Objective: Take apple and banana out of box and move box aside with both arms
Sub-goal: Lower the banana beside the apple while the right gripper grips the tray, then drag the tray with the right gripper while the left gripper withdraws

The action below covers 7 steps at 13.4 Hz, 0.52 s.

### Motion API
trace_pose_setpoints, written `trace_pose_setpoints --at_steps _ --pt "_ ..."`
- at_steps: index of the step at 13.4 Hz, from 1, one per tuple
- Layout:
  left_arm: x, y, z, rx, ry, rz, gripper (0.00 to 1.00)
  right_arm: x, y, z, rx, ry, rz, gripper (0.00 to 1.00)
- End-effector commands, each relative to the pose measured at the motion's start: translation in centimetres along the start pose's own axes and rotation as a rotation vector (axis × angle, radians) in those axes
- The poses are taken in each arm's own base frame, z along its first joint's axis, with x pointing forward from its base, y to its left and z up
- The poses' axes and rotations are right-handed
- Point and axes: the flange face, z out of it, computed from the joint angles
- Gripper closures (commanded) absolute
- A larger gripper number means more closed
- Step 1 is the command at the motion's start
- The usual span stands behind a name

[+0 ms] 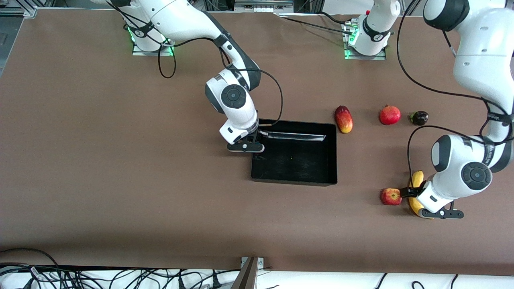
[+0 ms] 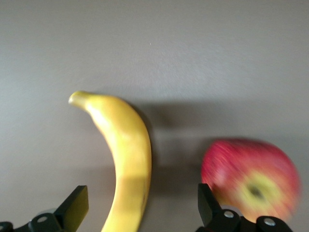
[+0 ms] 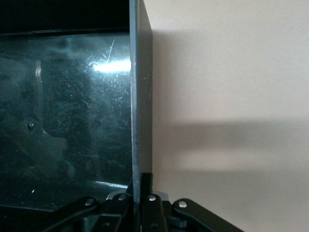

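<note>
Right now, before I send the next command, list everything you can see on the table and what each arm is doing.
box: one, glossy black, mid-table, empty.
banana: one, yellow, toward the left arm's end of the table, nearer the front camera than the box.
apple: one, red with yellow patches, beside the banana.
mango: one, red-yellow, beside the box's corner.
pomegranate: one, red, beside the mango.
dark fruit: one, purple-black, beside the pomegranate.
table: one, brown.
cables: several, black, along the table's edge nearest the camera.
left gripper: fingers open, astride the banana.
right gripper: fingers shut on the box wall at the right arm's end.
</note>
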Motion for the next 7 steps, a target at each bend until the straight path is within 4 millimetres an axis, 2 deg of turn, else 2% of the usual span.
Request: trace_pose_setpoints --at_steps 1,2,4,5,7 --pt "-2.1 0.5 -8.4 0.02 -0.077 -0.021 0.0 1.4 2.6 -5.3 -0.028 -0.029 0.045 1.0" --pt "-2.9 1.1 -11.1 -0.008 -0.098 -0.026 0.0 2.2 4.4 -7.0 -0.053 -0.04 0.044 1.0" --pt "-4.5 2.5 -16.1 -0.015 -0.108 -0.02 0.0 3.8 9.7 -9.8 -0.097 -0.054 0.028 1.0" --pt "-5.4 2.6 -18.5 -0.018 -0.115 -0.024 0.0 4.4 13.3 -11.1 -0.106 -0.054 0.051 1.0" --pt "-7.3 2.7 -23.6 -0.059 -0.107 -0.042 0.0 5.8 21.6 -13.1 -0.103 -0.077 0.061 1.0"
